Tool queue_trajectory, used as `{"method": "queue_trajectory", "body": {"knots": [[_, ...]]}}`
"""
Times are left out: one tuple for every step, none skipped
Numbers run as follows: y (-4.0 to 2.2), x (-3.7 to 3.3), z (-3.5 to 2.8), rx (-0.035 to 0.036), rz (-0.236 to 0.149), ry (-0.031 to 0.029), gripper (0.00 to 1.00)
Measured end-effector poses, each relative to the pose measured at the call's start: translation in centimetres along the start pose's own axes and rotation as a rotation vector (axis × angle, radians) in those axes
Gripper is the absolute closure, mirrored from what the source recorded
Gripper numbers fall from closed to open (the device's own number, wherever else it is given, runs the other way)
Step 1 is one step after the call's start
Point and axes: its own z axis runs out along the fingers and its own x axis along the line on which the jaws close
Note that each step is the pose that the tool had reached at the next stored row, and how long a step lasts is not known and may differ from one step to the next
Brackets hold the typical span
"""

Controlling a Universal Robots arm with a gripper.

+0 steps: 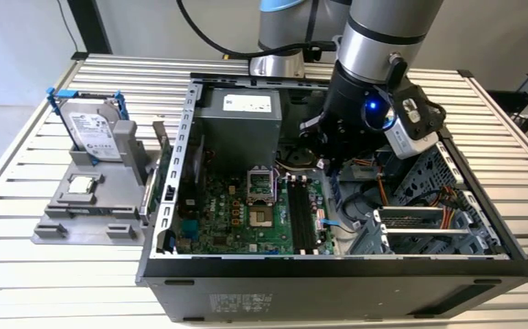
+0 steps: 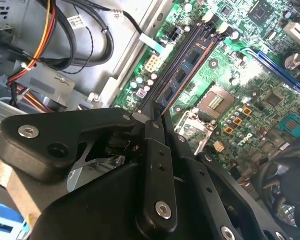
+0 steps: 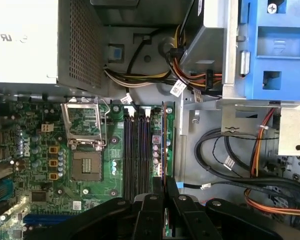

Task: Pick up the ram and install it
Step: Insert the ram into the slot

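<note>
In the exterior view, we are looking at the arm reaching down into the open computer case (image 1: 186, 137). The gripper (image 1: 324, 164) is hanging low over the far end of the memory slots (image 1: 301, 212) on the motherboard (image 1: 232, 216). We are judging that it is standing there because a stick has to go straight down into a slot.

In the first wrist view, we are seeing the gripper (image 3: 165, 189) pinching the ram (image 3: 165, 140) around the middle, its fingers pressed against the two flat faces. The ram is standing on edge and running away from the fingertips, parallel to the memory slots (image 3: 135, 150). It is lining up with the outermost one, on the side away from the processor socket (image 3: 87, 165). Holding it on edge is turning its contact edge toward the board. We cannot tell whether it is touching the slot or hovering just above.

In the second wrist view, we are watching the gripper (image 2: 152, 122) clamping the ram (image 2: 182, 75). The ram's black chips are showing as it stretches out from the fingertips along the slots.
</note>
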Motion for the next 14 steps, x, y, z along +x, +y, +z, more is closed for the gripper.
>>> {"method": "queue_trajectory", "body": {"knots": [[0.00, 0.00, 0.16, -0.0001, 0.000, 0.0000, 1.00], [0.00, 0.00, 0.29, 0.0000, 0.000, -0.0001, 1.00], [0.00, 0.00, 0.41, -0.0001, 0.000, -0.0001, 1.00], [0.00, 0.00, 0.55, -0.0001, 0.000, -0.0001, 1.00], [0.00, 0.00, 0.66, -0.0001, 0.000, -0.0001, 1.00], [0.00, 0.00, 0.78, 0.0000, 0.000, -0.0001, 1.00], [0.00, 0.00, 0.87, -0.0001, 0.000, -0.0001, 1.00], [0.00, 0.00, 0.98, 0.0001, 0.000, -0.0001, 1.00], [0.00, 0.00, 1.09, -0.0001, 0.000, -0.0001, 1.00], [0.00, 0.01, 1.21, 0.0000, 0.000, -0.0001, 1.00], [0.00, 0.01, 1.36, 0.0000, 0.000, -0.0001, 1.00], [0.00, 0.01, 1.54, 0.0000, 0.000, -0.0001, 1.00], [0.01, 0.01, 1.72, -0.0001, 0.000, -0.0001, 1.00], [0.00, 0.02, 1.91, 0.0000, 0.000, -0.0001, 1.00]]}}
